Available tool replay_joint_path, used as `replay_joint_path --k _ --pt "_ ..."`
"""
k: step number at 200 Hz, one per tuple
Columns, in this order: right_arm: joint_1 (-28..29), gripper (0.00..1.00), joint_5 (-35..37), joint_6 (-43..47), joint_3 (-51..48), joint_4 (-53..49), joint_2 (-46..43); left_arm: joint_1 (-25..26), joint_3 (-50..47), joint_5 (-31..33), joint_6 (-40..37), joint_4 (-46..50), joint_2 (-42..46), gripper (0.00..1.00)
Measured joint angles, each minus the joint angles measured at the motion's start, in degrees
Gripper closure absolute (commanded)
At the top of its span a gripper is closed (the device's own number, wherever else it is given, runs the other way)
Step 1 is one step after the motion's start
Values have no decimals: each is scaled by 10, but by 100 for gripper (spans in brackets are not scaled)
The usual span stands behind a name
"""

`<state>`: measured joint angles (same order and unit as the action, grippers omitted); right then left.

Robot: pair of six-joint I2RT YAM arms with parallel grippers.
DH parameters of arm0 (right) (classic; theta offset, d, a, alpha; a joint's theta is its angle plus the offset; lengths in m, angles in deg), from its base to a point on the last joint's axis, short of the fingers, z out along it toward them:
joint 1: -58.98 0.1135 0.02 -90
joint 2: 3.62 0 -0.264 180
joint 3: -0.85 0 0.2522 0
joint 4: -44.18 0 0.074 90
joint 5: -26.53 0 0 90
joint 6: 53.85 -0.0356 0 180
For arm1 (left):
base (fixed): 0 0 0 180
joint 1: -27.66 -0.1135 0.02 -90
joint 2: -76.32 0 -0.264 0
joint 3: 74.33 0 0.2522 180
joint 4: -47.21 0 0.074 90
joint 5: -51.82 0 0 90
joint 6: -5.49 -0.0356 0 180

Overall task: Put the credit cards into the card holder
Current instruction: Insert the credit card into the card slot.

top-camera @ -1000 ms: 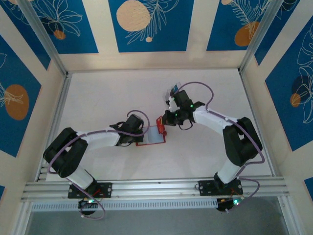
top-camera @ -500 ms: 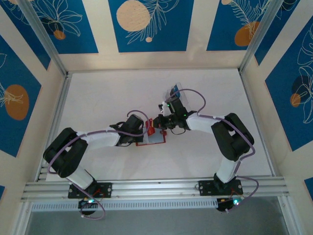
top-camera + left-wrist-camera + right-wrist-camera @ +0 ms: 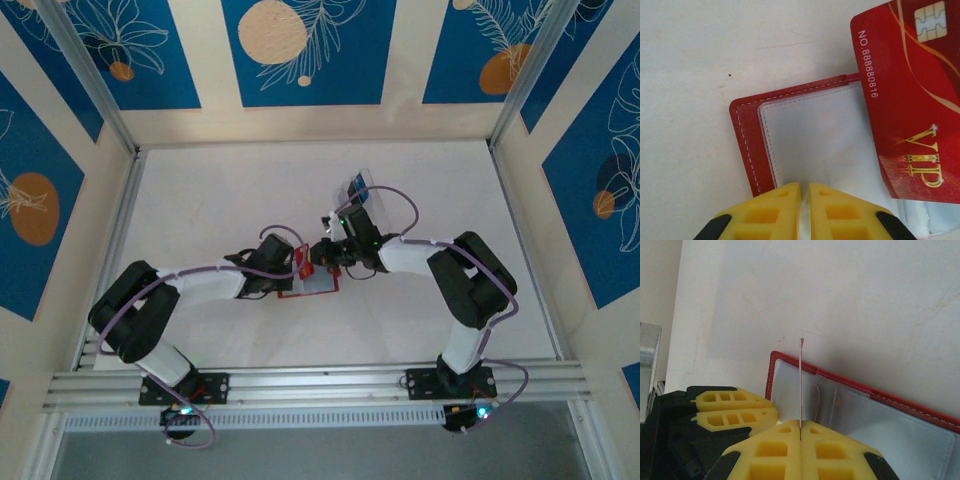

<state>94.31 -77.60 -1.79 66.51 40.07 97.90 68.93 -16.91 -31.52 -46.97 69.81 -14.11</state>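
Step in hand: getting one card, the red card (image 3: 910, 95) (VIP print, chip near one corner), into the card holder (image 3: 810, 145). The holder lies open on the table (image 3: 220, 200) between the two arms, pale inner face up, red stitched border round it.

Left gripper (image 3: 804, 192) has its fingers pressed nearly together on the holder's near edge. It seems to pinch a pale layer, either to pin the thing down or to lift a pocket lip; can't tell which.

Right gripper (image 3: 800, 426) is clamped tight on the red card. The right wrist cam sees the card edge-on, a thin upright line above the holder's inner face. In the left wrist cam the card sits tilted and overlaps one side of the holder, lower end over the pale pocket area. Whether its edge is already in a slot I can't tell.

Progress, as a guess: early. A clear tray (image 3: 362, 182) behind the right arm has sth blue in it, prob. more cards (too small to be sure).

Next move calls for:
- lining the card's leading edge up w/ the pocket mouth
- dropping the angle so the card slides along the inner face, not into it
- the left side holding firm so the holder doesn't skate
- letting go only once the card is seated
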Motion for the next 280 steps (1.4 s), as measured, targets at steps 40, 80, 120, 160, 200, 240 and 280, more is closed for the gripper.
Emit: replay_joint_path --k 40,80,120,160,200,240,280 --pt "2 100 7 0 -5 3 2 0 2 0 0 8 0 88" --pt "3 100 8 0 -18 14 3 0 3 0 0 9 0 88" --pt "3 100 17 -5 -48 34 3 0 3 0 0 10 0 88" --pt "6 100 22 -11 -63 48 -5 0 5 0 0 13 0 88" --pt "9 100 30 -17 -82 58 -19 0 5 0 0 13 0 88" --pt "14 100 36 -30 -90 66 -23 0 6 0 0 14 0 88" --pt "22 100 34 -51 -90 87 -12 0 7 0 0 20 0 88"
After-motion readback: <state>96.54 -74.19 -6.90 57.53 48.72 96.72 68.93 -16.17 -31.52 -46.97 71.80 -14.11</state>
